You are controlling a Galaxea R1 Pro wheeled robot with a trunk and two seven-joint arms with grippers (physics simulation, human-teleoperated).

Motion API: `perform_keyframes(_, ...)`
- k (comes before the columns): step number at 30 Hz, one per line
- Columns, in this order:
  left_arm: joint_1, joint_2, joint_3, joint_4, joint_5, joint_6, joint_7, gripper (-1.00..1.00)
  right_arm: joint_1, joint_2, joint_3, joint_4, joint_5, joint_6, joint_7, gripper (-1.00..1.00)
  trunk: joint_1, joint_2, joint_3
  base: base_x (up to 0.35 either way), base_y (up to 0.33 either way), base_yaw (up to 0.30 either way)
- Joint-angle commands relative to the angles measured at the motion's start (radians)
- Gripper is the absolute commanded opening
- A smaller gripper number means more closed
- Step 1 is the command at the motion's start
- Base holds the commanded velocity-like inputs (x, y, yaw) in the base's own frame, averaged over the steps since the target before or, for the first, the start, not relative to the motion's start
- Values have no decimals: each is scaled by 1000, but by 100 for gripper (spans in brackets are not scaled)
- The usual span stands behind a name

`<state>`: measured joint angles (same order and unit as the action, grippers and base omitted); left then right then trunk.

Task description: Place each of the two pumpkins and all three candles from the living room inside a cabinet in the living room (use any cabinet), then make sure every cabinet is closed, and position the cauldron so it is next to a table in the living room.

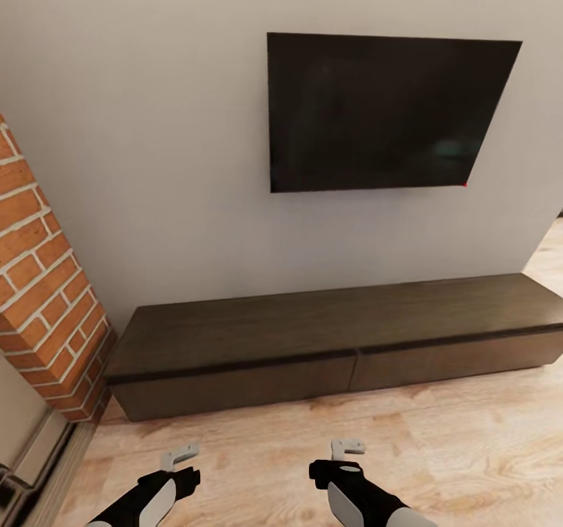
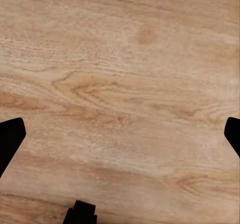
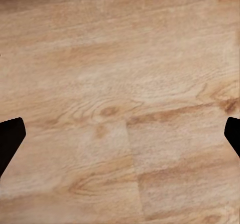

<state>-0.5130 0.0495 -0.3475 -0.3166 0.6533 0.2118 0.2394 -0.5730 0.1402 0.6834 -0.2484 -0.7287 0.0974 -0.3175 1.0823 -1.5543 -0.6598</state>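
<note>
Facing shut cabinet [image 1: 328,339], fingers [image 2: 10,139] apparently spread, wood floor [image 1: 469,449]

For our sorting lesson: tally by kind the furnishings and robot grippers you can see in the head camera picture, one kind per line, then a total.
Cabinets: 1, the long dark-brown cabinet, drawers closed
Wall screens: 1, the black television
Brick columns: 1, the brick column
Grippers: 2, the left gripper and the right gripper, both open and empty
Total: 5

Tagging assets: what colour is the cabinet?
Dark-brown wood cabinet, clearest in the head view.
</note>
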Motion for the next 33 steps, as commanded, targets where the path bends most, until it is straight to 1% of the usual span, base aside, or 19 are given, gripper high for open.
perform_keyframes(1, 0, 1, -8, -3, 9, 4, 8, 100, -1, -1, 8, -2, -5, 6, -8, 100, 0, 0, -1, 58, 0, 139)
perform_keyframes(11, 0, 0, -9, -3, 8, 4, 8, 100, -1, -1, 7, -2, -5, 4, -8, 100, 0, 0, -1, 12, 0, 254)
perform_keyframes(17, 0, 0, -10, -3, 7, 5, -3, 100, -1, -7, 7, -2, -5, -8, -6, 100, 0, 0, -1, 0, 0, 77)
perform_keyframes(19, 0, 0, -10, -4, 7, 6, -10, 100, -1, -9, 6, -2, -5, -42, -5, 100, 0, 0, -1, 0, 0, 16)
perform_keyframes(21, 0, 1, -10, -9, 6, 7, -26, 100, -1, -9, 5, -7, -9, -72, 2, 100, 0, 0, -1, 0, 0, 7)
perform_keyframes(24, -1, 11, -9, -16, 6, 15, -101, 100, -1, -10, -2, -13, -19, -106, 68, 100, 0, 0, -1, 0, 0, 3)
perform_keyframes(25, -2, 22, -9, -23, 7, 22, -148, 100, -1, -15, -6, -14, -24, -112, 115, 100, 0, 0, -1, 0, 0, 1)
perform_keyframes(26, -5, 39, -8, -38, 9, 36, -203, 100, -1, -22, -12, -15, -32, -114, 169, 100, 0, 0, -1, 0, 0, 0)
perform_keyframes(27, -7, 65, -8, -68, 13, 76, -268, 100, -1, -31, -25, -16, -48, -113, 231, 100, 0, 0, -1, 0, 0, 0)
perform_keyframes(28, -9, 93, -8, -106, 20, 130, -327, 100, -1, -40, -42, -16, -69, -112, 286, 100, 0, 0, -1, 0, 0, 0)
perform_keyframes(29, -9, 107, -7, -128, 24, 162, -356, 100, -1, -45, -53, -16, -80, -112, 311, 100, 0, 0, -1, 0, 0, 0)
perform_keyframes(31, -11, 160, 4, -218, 50, 281, -450, 100, -1, -70, -101, -17, -135, -110, 396, 100, 0, 0, -1, 0, 0, 0)
perform_keyframes(33, -11, 199, 36, -285, 76, 357, -505, 100, -1, -97, -150, -18, -185, -109, 457, 100, 0, 0, -1, 0, 0, 0)
